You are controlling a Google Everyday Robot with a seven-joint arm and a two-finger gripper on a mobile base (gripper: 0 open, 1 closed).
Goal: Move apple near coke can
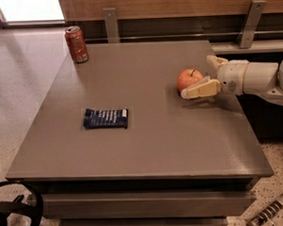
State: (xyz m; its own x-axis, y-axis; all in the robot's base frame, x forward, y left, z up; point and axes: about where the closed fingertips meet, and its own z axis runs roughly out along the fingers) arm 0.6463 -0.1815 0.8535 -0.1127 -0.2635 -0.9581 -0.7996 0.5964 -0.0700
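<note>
apple point(189, 80): upright on the counter point(148, 152), by the right edge, toward the far right corner
tool point(196, 77): in over the right edge; fingers apart, one before the apple, one behind; not clamped
coke can point(76, 44): far left corner; well apart from the apple
wrapper point(105, 118): flat, nearer the left edge
step: grasp, I'd judge
next: close on the apple; lift; carry to the far left corner; spare the can

Cannot read print on the coke can point(76, 44) or see all the apple point(187, 77) behind the gripper point(197, 77) near the table point(147, 147) right edge.
</note>
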